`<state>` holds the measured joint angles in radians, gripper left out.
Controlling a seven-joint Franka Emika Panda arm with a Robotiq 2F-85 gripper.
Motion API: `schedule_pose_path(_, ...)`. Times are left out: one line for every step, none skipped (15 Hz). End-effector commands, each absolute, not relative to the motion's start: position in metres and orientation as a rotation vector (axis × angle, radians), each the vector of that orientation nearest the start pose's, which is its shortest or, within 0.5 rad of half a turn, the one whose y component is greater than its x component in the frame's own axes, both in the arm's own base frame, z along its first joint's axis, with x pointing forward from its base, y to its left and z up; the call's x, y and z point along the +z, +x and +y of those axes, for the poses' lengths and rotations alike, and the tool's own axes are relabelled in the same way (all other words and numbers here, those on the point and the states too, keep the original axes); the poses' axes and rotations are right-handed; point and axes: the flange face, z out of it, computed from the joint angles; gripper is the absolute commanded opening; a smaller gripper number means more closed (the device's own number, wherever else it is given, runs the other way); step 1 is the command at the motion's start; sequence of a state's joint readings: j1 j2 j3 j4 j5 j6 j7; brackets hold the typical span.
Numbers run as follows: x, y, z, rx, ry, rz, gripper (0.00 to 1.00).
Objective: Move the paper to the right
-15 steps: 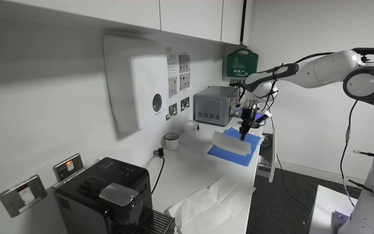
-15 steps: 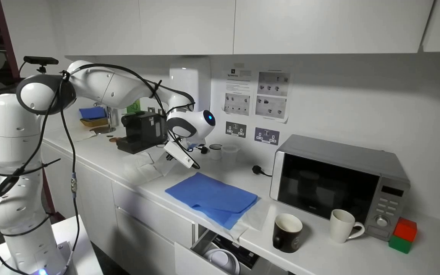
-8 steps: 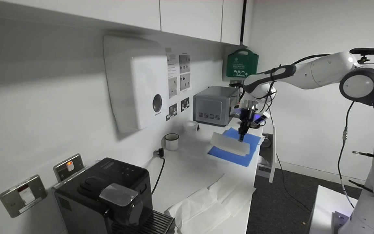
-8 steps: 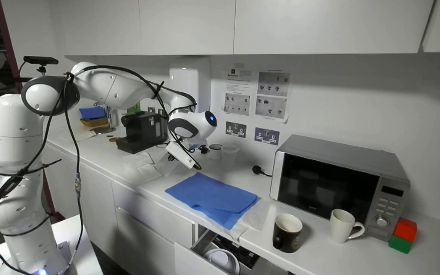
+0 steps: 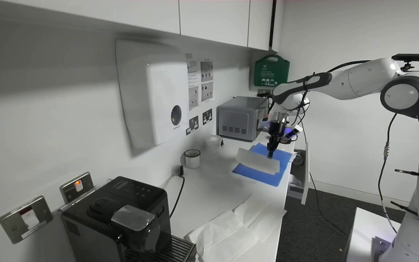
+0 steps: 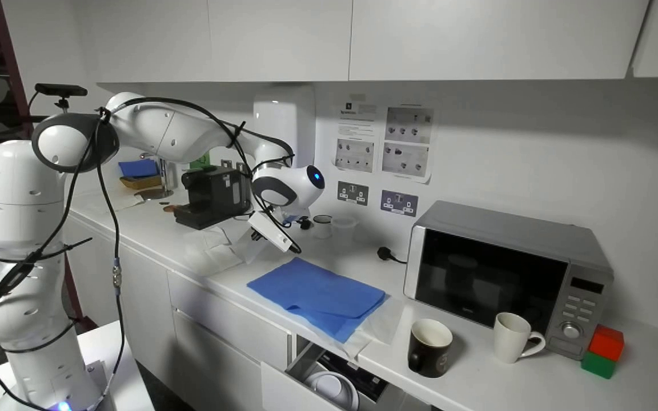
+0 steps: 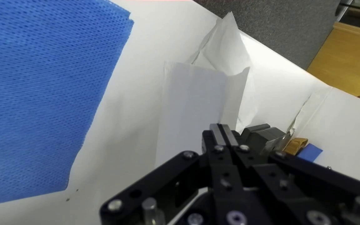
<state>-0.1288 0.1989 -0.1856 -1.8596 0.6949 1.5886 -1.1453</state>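
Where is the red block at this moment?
In an exterior view, the red block sits at the lower right, on top of the green block, just right of the microwave.

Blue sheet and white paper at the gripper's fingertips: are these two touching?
Apart: the wrist view shows a strip of white counter between the blue sheet and the white paper.

Hangs as a white sheet of paper [image 5: 256,161] right of centre in an exterior view, tilted down toward frame right, pinched at the upper edge by the pincer [image 7: 223,127]. Shows mid-frame in the wrist view, creased into a broad left panel and a narrower right one.
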Motion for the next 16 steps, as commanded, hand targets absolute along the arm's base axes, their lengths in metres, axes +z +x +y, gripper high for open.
schedule_pose_path(0.405, 0.557, -0.107, -0.120, -2.243, -0.743, 0.00)
schedule_pose_path(0.404, 0.558, -0.108, -0.122, -2.240, -0.739, 0.00)
schedule_pose_path(0.404, 0.558, -0.110, -0.127, -2.236, -0.736, 0.00)
schedule_pose_path(0.404, 0.558, -0.113, -0.131, -2.229, -0.732, 0.00)
schedule_pose_path(0.405, 0.557, -0.116, -0.138, -2.223, -0.723, 0.00)
schedule_pose_path(0.405, 0.556, -0.120, -0.147, -2.214, -0.721, 0.00)
schedule_pose_path(0.406, 0.555, -0.126, -0.157, -2.204, -0.712, 0.00)
schedule_pose_path(0.406, 0.554, -0.131, -0.167, -2.201, -0.700, 0.00)
schedule_pose_path(0.407, 0.553, -0.138, -0.180, -2.192, -0.686, 0.00)
schedule_pose_path(0.407, 0.552, -0.144, -0.191, -2.185, -0.671, 0.00)
schedule_pose_path(0.406, 0.551, -0.150, -0.203, -2.178, -0.651, 0.00)
schedule_pose_path(0.405, 0.550, -0.154, -0.211, -2.173, -0.635, 0.00)
schedule_pose_path(0.404, 0.550, -0.158, -0.217, -2.172, -0.619, 0.00)
schedule_pose_path(0.402, 0.550, -0.161, -0.223, -2.172, -0.602, 0.00)
schedule_pose_path(0.400, 0.552, -0.163, -0.229, -2.177, -0.583, 0.00)
schedule_pose_path(0.397, 0.553, -0.164, -0.235, -2.180, -0.568, 0.00)
